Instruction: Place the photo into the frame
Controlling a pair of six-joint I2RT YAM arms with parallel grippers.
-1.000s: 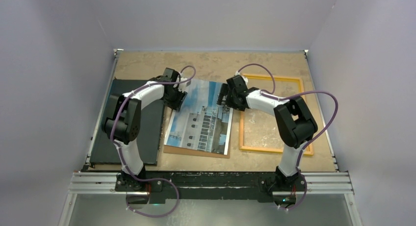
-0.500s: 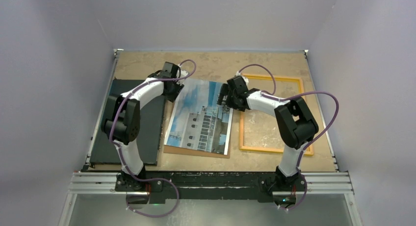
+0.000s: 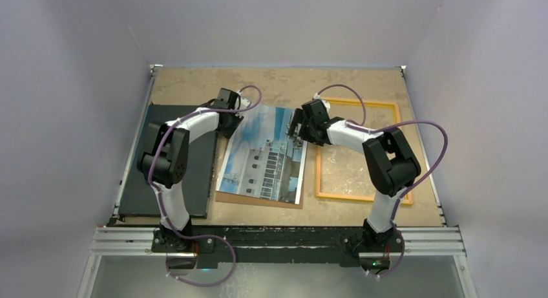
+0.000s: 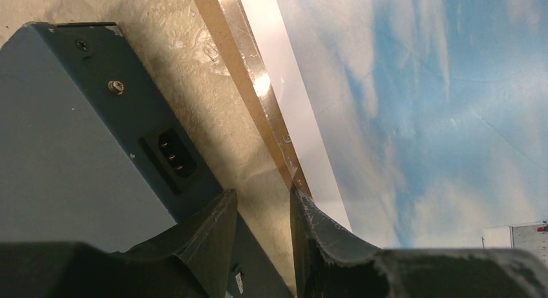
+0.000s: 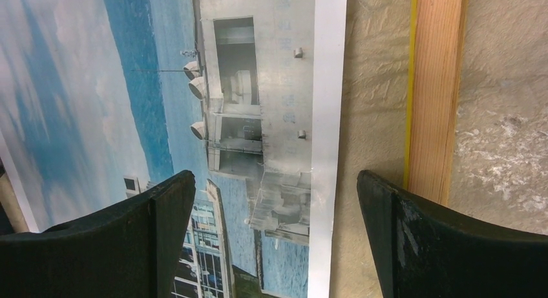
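R gripper (image 5: 274, 181) wide open over photo (image 5: 245, 104) edge; L gripper (image 4: 262, 194) part-open, nothing gripped.

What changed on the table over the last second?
The left tool moved a little away from its base, along the left edge of the rectangular photo print of a white building, toward the far corner. Nothing was grabbed or released. The right tool stayed wide open over the print's right edge. The print, yellow-orange rectangular frame and flat black board stayed put.

photo (image 3: 265, 157) on backing board (image 3: 258, 199), frame (image 3: 349, 196) right of it, black board (image 3: 139, 181) left
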